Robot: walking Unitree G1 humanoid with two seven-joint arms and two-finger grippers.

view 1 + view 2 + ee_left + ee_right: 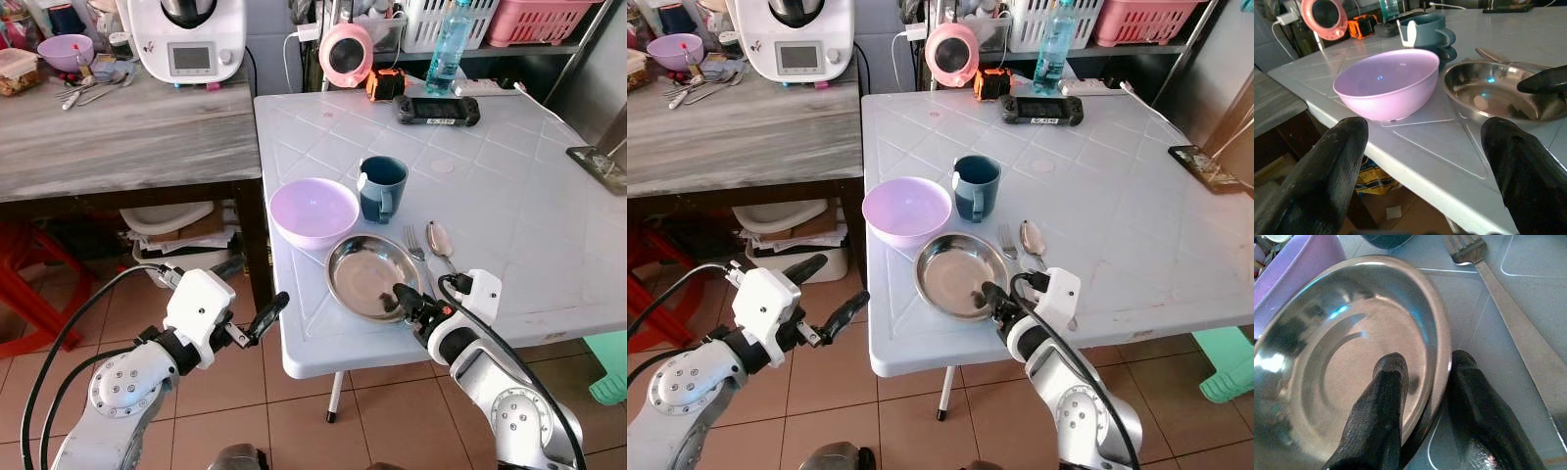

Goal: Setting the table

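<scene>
Steel under our right gripper (1422,396) is the matter in hand: its jaws straddle the near-right rim of the metal plate (367,274), one finger inside the dish and one outside against the white surface (509,186), narrow, with the rim between them though we cannot tell how firmly it is pinched. To do this well we judge the plate should be slid or lifted only a little and kept level, because the rim is thin and smooth and could slip from the pads, and it sits close to the near edge of the surface. Our left gripper (245,328) hangs above and to the left of that edge, over the tiled floor, its jaws wide and holding nothing. Just right of the plate lie a fork (413,242) and a spoon (438,239), side by side, so any push to the right would knock them. Touching or nearly touching the plate on its far-left side is the lilac bowl (313,211), and just beyond stands the dark blue mug (382,186). Farther off are a game controller (437,109), a water bottle (450,44) and a pink round gadget (346,54); to the far left, a wooden counter carries a kitchen machine (188,37).
</scene>
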